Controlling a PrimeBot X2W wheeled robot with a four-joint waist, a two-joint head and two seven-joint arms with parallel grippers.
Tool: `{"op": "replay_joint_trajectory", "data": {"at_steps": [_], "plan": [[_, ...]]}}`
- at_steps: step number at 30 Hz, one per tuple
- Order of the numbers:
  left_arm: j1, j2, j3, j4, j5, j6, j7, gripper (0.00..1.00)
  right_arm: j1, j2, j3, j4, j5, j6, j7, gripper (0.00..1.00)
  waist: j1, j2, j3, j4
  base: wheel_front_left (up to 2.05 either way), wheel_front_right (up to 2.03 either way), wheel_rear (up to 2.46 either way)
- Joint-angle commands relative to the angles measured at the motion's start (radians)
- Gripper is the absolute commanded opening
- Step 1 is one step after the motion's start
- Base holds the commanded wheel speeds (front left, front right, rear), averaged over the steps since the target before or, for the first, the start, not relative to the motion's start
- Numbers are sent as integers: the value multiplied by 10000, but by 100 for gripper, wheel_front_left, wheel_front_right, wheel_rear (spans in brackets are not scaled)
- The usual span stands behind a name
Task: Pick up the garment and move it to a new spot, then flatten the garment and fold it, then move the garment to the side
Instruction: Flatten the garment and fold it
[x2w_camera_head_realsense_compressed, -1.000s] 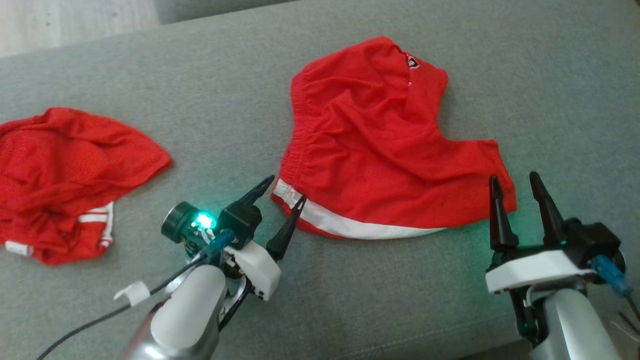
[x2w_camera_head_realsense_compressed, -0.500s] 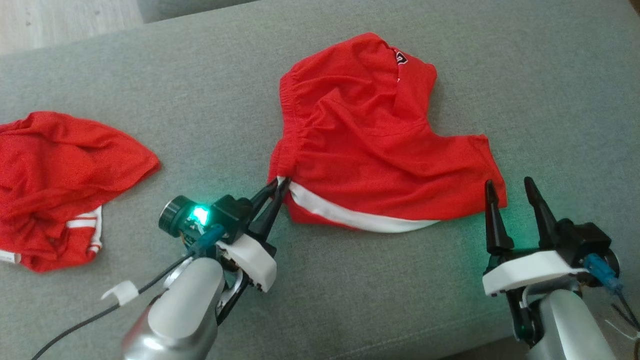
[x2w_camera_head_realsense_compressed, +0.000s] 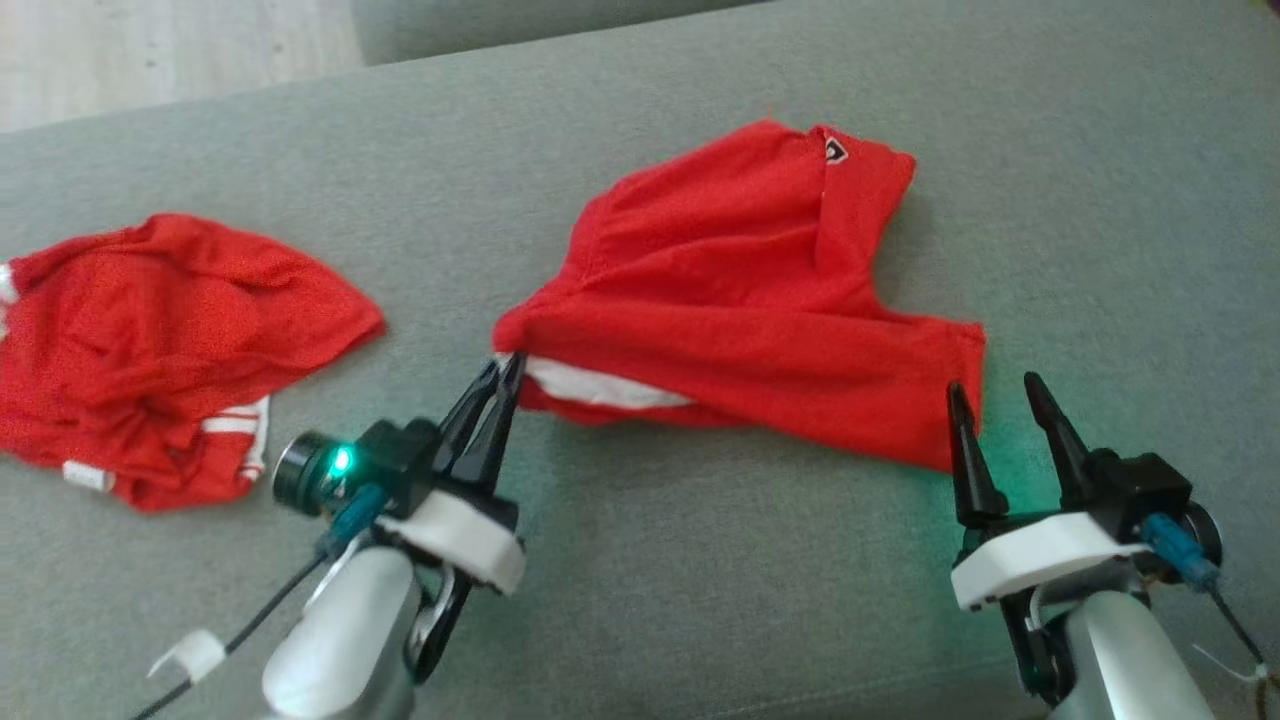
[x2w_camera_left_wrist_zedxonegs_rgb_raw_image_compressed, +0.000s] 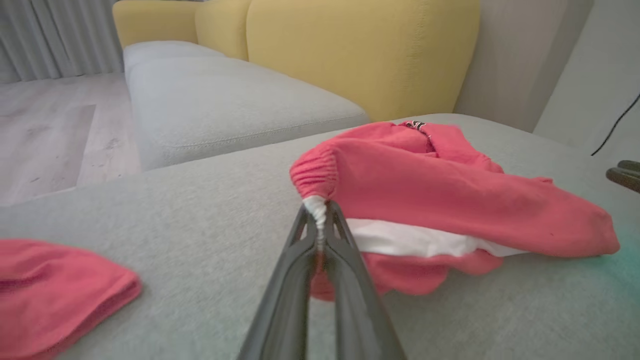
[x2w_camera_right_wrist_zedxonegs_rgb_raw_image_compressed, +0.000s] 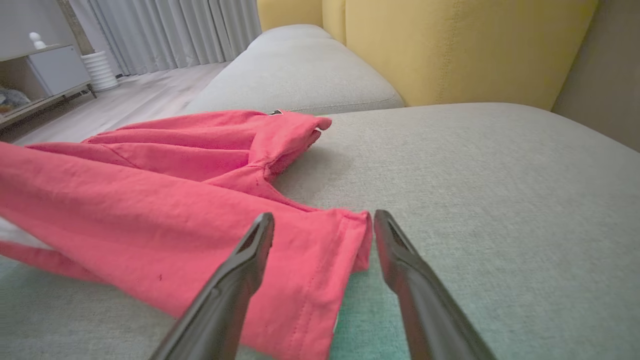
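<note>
The garment (x2w_camera_head_realsense_compressed: 740, 290) is a pair of red shorts with a white stripe, lying on the grey cushion (x2w_camera_head_realsense_compressed: 650, 580). My left gripper (x2w_camera_head_realsense_compressed: 503, 366) is shut on its near left corner at the waistband. In the left wrist view the left gripper (x2w_camera_left_wrist_zedxonegs_rgb_raw_image_compressed: 319, 210) pinches the white edge and holds that corner of the garment (x2w_camera_left_wrist_zedxonegs_rgb_raw_image_compressed: 425, 185) raised off the cushion. My right gripper (x2w_camera_head_realsense_compressed: 990, 395) stands open at the near right corner. In the right wrist view the right gripper (x2w_camera_right_wrist_zedxonegs_rgb_raw_image_compressed: 322, 220) straddles the hem of the garment (x2w_camera_right_wrist_zedxonegs_rgb_raw_image_compressed: 165, 200) without gripping it.
A second red garment (x2w_camera_head_realsense_compressed: 160, 340) lies crumpled at the left of the cushion, also seen as the second red garment (x2w_camera_left_wrist_zedxonegs_rgb_raw_image_compressed: 55, 285). A yellow sofa back (x2w_camera_left_wrist_zedxonegs_rgb_raw_image_compressed: 360, 55) and more grey cushions (x2w_camera_left_wrist_zedxonegs_rgb_raw_image_compressed: 220, 110) stand beyond. Wooden floor (x2w_camera_head_realsense_compressed: 150, 50) lies at the far left.
My left gripper closed on the garment's near left corner and lifted it, pulling it left so the white stripe folded under. The right gripper stayed open at the right corner. The camera shifted.
</note>
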Motion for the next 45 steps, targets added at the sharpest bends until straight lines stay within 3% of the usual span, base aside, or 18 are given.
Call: {"op": "replay_joint_trajectory", "data": {"at_steps": [1,10,11,12,25,29,37,38,40,45], "plan": [[-171,261,419,-328,-52,97,-151,0,13,-51,248,-349,-98,67,-1,100,0,0,-98,128,0,0,0],[921,228,617,-540,-374,283,-198,0,218,-51,260,-645,-262,67,286,100,0,0,-411,743,0,0,0],[996,207,587,-549,-369,284,-200,39,237,-51,275,-676,-273,67,310,100,0,0,-443,811,0,0,0],[1047,181,583,-574,-354,323,-202,100,249,-51,287,-710,-285,67,333,100,0,0,-468,873,0,0,0],[1738,-390,838,-2155,-165,619,-212,100,-89,-51,106,-1159,-449,67,798,100,0,0,-775,1889,0,0,0],[1848,-505,774,-2275,-94,557,-213,100,-894,-51,69,-831,-336,67,1748,100,0,0,-729,2243,0,0,0],[1883,-693,680,-2144,-28,414,-213,100,-2153,-51,-402,1047,-83,67,3899,100,0,0,-619,2836,0,0,0],[1889,-710,686,-2126,-24,405,-213,100,-2237,-51,-442,1251,-101,67,4087,82,0,0,-599,2881,0,0,0],[1899,-742,695,-2093,-8,386,-213,100,-2399,-51,-487,1526,-150,67,4297,0,0,0,-554,2958,0,0,0],[1928,-791,729,-2061,29,349,-213,100,-2719,-51,-613,1546,-375,67,4030,0,0,0,-493,3028,0,0,0]]}}
